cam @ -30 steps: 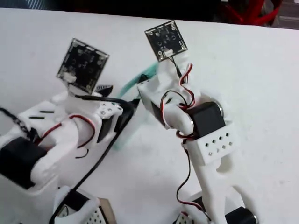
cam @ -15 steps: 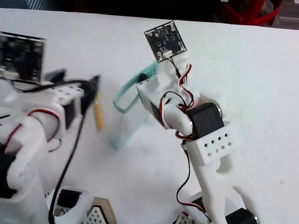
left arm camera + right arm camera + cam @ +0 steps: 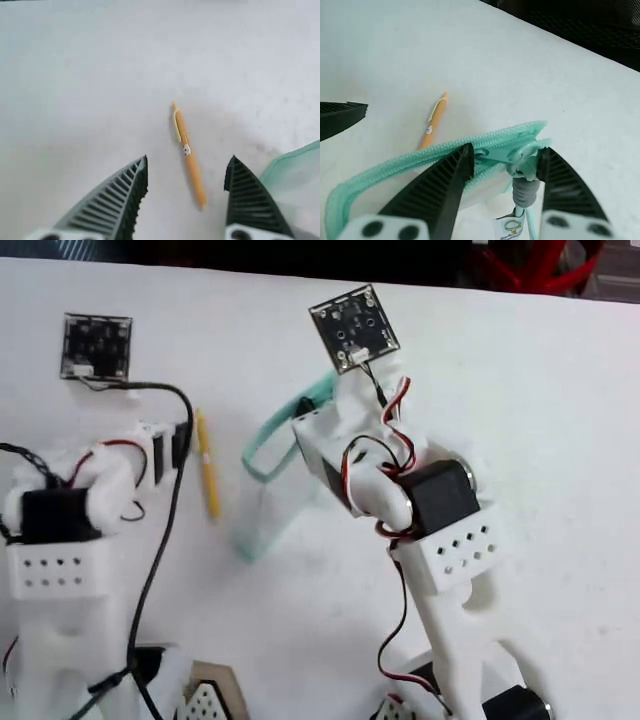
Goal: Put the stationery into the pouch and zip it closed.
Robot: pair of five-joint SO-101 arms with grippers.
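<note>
**Q:** Where does the slim orange plastic pen [image 3: 207, 464] lie from the left gripper [image 3: 189, 159]?

**A:** Just ahead and below, on the white table [image 3: 75, 75], between its wide-open, empty jaws. The pen's long axis runs along the jaws, so closing them would pinch across the barrel.

**Q:** And the right gripper [image 3: 505, 149]?

**A:** It appears clamped on the zip end of the mint-green translucent pouch [image 3: 395, 167], with the pen just beyond. The left arm is nearer the pen.

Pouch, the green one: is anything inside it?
Nothing shows inside the open pouch; the yellow pen lies outside on the table. The right arm covers one end, so that part is hidden.
</note>
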